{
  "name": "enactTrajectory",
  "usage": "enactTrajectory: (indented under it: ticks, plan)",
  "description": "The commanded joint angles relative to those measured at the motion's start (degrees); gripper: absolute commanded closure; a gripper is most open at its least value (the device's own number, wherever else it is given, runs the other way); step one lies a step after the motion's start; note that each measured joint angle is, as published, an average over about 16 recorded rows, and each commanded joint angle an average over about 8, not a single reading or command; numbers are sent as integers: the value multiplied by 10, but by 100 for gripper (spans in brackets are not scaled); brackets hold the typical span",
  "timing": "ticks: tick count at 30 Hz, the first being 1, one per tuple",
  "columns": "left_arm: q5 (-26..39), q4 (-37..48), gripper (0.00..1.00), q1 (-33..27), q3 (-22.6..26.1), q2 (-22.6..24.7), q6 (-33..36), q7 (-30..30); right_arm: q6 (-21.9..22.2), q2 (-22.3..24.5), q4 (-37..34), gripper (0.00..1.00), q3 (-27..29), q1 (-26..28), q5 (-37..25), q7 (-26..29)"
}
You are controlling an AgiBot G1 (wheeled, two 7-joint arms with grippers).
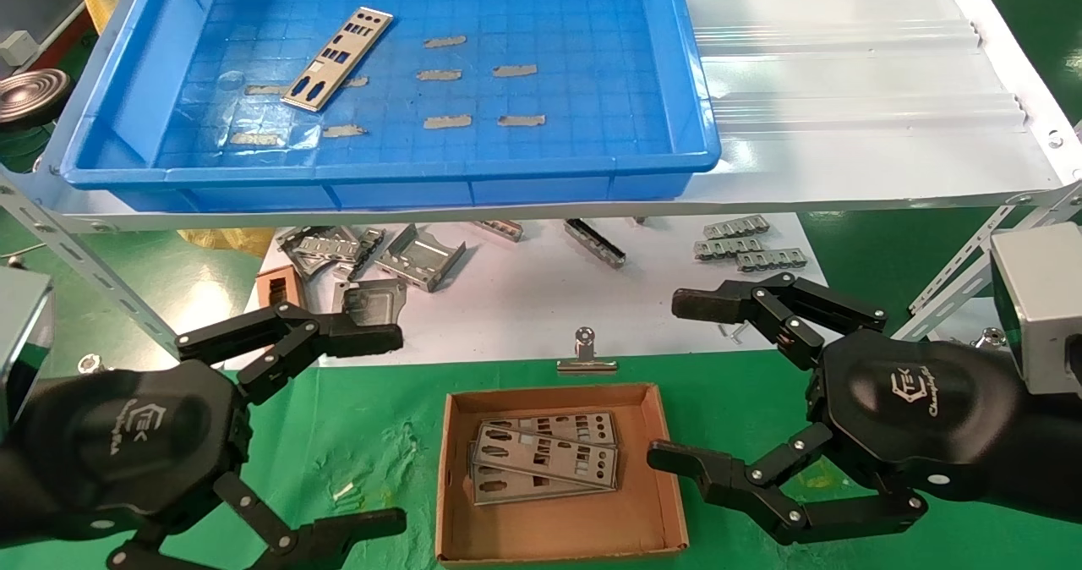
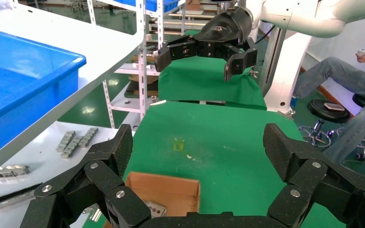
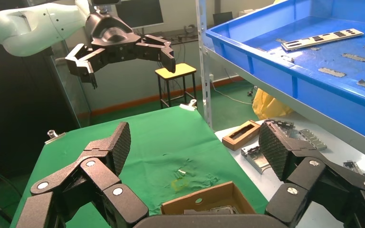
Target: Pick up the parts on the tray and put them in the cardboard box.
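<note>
- Both arms are cut off at the head view's side edges; the floor of the cardboard box point(image 1: 558, 528) is only partly seen in both wrist views, behind the fingers.
- One perforated metal plate point(image 1: 338, 58) is left in the blue tray point(image 1: 702, 130), lying diagonally at its left side, among short grey tape strips point(image 1: 446, 121).
- The tray is set on a white shelf point(image 1: 845, 130), well above and beyond both grippers.
- A stack of plates point(image 1: 545, 457) is seen in the box, overlapping and slightly askew.
- Right gripper point(image 1: 668, 384) is held just right of the box, jaws spread wide, nothing gripped.
- Left gripper point(image 1: 397, 426) is held left of the box, jaws likewise spread, empty.
- Box: brown corrugated card, low walls, set on green cloth point(image 1: 363, 435).
- Folded metal brackets point(image 1: 418, 257) and linked clips point(image 1: 744, 244) are scattered on a white sheet point(image 1: 524, 308) below the shelf; a binder clip point(image 1: 586, 354) lies just beyond the box.
</note>
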Motion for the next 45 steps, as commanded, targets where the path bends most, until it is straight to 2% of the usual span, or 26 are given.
enactTrajectory:
  ticks: [1,37,45]
  plan:
    - [0,0,0,0,0,0,0,0,0,0,0,0,0,0,0,0]
    - [0,0,0,0,0,0,0,0,0,0,0,0,0,0,0,0]
    - [0,0,0,0,0,0,0,0,0,0,0,100,0,0,0,0]
